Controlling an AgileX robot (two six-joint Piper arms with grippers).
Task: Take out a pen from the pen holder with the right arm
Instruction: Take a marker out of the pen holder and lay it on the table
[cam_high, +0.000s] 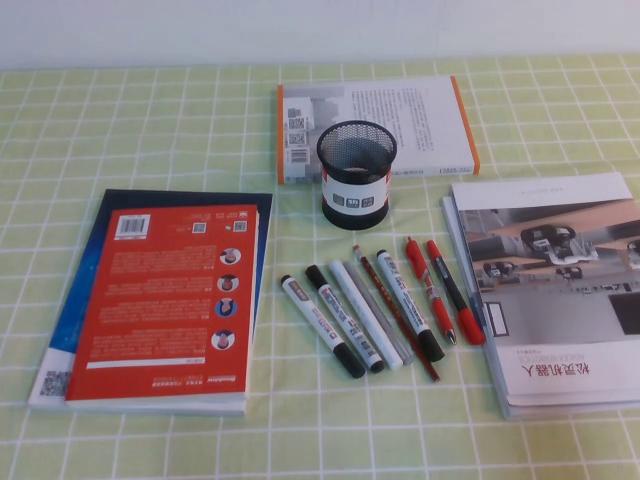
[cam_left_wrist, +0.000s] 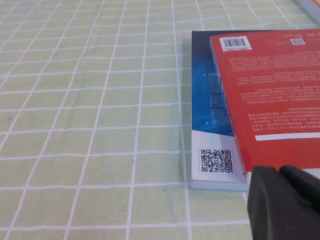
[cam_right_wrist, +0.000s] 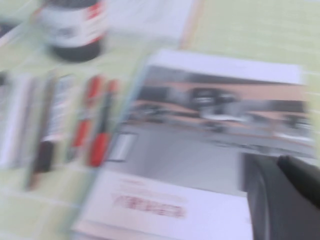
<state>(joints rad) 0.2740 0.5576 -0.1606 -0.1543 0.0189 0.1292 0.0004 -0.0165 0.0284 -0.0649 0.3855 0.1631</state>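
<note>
The black mesh pen holder (cam_high: 357, 170) stands upright in the middle of the table, in front of a white book, with no pen showing above its rim. Several pens lie side by side in front of it: black-and-white markers (cam_high: 343, 318) and two red pens (cam_high: 455, 292). Neither arm shows in the high view. My right gripper (cam_right_wrist: 278, 163) is shut and holds nothing; it hangs above the grey magazine (cam_right_wrist: 200, 145), with the red pens (cam_right_wrist: 95, 122) and the pen holder (cam_right_wrist: 75, 30) off to one side. My left gripper (cam_left_wrist: 280, 173) is shut and empty, by the corner of the red book (cam_left_wrist: 270, 85).
A white book with orange edges (cam_high: 400, 125) lies behind the holder. A red book on a blue one (cam_high: 170, 300) lies at the left, and the grey magazine (cam_high: 560, 290) at the right. A green checked cloth (cam_high: 130, 130) covers the table.
</note>
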